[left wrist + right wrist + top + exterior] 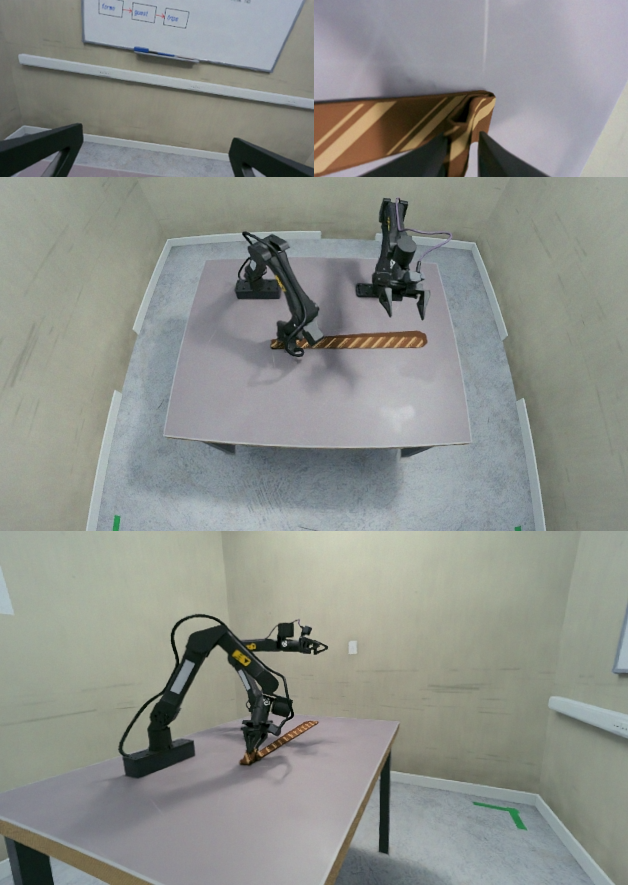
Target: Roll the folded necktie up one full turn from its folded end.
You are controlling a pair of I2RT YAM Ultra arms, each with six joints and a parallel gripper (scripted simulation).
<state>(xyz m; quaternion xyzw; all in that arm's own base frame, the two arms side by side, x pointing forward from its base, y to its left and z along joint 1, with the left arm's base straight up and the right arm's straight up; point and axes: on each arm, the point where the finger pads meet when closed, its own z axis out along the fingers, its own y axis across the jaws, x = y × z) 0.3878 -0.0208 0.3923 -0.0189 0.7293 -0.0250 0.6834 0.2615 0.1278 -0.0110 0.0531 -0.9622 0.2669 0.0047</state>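
Note:
The brown and cream striped necktie point(380, 341) point(287, 738) point(361, 134) lies in a long strip across the table, its broad end to the right in the top view. Near its other end point(484, 118) the cloth stands up in a narrow bunched ridge. My right gripper point(464, 138) point(251, 753) points down there, its fingers slightly apart on both sides of the ridge; a gap shows between the ridge and one finger. The ridge's lower part is cut off by the view. My left gripper point(406, 317) point(157, 139) is wide open and empty, high above the table.
The table point(240, 402) point(280, 826) extends around the tie. The right arm's base point(257, 291) point(160, 758) stands at the table's back left in the top view, the left arm's base point(365, 290) at the back right. The right arm partly covers the tie there.

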